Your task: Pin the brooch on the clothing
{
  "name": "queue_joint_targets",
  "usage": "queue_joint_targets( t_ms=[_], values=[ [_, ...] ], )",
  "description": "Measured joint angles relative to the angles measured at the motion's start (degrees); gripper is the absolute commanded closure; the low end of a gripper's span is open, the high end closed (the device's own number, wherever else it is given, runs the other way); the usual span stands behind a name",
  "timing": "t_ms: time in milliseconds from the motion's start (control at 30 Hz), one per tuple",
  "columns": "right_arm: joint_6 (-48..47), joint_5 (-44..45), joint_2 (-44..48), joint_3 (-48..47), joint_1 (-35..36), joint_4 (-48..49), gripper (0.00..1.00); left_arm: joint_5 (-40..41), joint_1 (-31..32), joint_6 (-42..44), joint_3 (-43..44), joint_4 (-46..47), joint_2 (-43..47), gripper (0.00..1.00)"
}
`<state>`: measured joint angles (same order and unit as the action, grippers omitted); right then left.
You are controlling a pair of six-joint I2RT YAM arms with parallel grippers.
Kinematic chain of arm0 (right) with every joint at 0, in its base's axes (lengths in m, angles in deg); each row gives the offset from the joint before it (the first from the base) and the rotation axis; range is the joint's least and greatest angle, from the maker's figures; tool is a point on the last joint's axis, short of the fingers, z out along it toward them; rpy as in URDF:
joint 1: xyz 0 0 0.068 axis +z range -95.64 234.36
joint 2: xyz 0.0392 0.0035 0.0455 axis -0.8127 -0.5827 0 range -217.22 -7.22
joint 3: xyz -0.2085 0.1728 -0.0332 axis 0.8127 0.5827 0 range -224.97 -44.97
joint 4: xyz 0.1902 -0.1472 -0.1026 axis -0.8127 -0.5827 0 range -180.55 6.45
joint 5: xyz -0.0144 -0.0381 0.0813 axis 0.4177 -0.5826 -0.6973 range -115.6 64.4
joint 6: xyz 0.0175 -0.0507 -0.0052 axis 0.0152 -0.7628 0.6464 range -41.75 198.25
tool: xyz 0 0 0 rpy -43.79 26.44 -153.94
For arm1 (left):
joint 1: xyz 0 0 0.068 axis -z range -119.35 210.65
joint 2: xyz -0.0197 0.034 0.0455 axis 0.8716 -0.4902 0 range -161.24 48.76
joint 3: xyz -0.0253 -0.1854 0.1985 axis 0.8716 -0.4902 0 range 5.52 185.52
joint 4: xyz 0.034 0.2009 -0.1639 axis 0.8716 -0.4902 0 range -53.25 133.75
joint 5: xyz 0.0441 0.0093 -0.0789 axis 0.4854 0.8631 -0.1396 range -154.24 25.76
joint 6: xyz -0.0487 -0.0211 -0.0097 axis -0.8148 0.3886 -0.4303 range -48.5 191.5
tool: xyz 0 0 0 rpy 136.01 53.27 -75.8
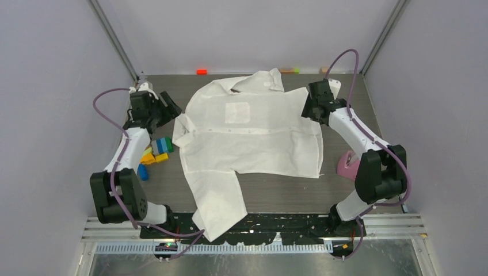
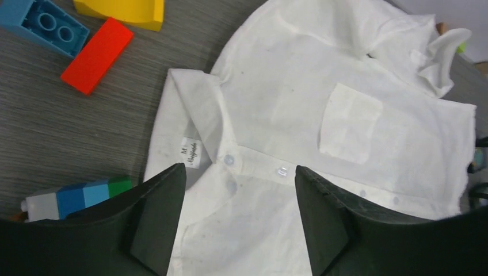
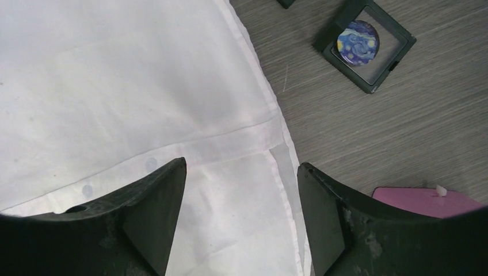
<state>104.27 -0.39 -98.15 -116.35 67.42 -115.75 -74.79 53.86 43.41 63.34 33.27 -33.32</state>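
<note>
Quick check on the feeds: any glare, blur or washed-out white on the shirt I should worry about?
Top view: even light, soft shadows, shirt bright but its pocket only faint. Left wrist view: sharp, pocket seams, buttons and collar label clear. Right wrist view: shirt nearly washed out, folds faint; brooch in its case crisp, no glare.

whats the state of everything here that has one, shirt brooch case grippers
white short-sleeved button-up shirt: spread front up, buttoned, no brooch on it
round blue swirl-patterned brooch: lying in black square case, off the shirt
left gripper: open, empty, over the table beside the shirt's collar
right gripper: open, empty, over the shirt's edge
</note>
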Motion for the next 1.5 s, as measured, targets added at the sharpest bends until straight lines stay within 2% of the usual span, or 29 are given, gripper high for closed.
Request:
queue_joint_targets(
  t_ms=[233, 433, 533, 700, 1033, 1500],
  values=[
    [0.0, -4.6, 0.3, 2.5, 0.0, 0.5, 0.36, -7.8, 0.9, 0.1, 3.2, -7.6, 5.7, 0.2],
    [0.8, -7.0, 1.8, 10.6, -0.9, -0.1, 0.4, -11.9, 4.6, 3.9, 13.5, -20.3, 6.1, 0.17],
    [1.2, -8.1, 2.6, 12.8, -2.1, -0.5, 0.46, -11.3, 7.9, 6.4, 17.6, -24.2, 6.2, 0.16],
    [1.2, -10.7, 2.6, 14.9, -4.6, -0.2, 0.51, -11.2, 12.9, 8.3, 18.0, -26.0, 5.7, 0.15],
    [1.1, -19.5, 2.3, 17.9, -9.8, 1.3, 0.58, -9.9, 12.5, 10.8, 14.5, -27.4, 3.3, 0.15],
    [0.9, -20.9, 0.0, 17.9, -10.3, 2.0, 0.63, -8.7, 12.5, 12.1, 14.4, -27.5, 3.2, 0.14]
  ],
)
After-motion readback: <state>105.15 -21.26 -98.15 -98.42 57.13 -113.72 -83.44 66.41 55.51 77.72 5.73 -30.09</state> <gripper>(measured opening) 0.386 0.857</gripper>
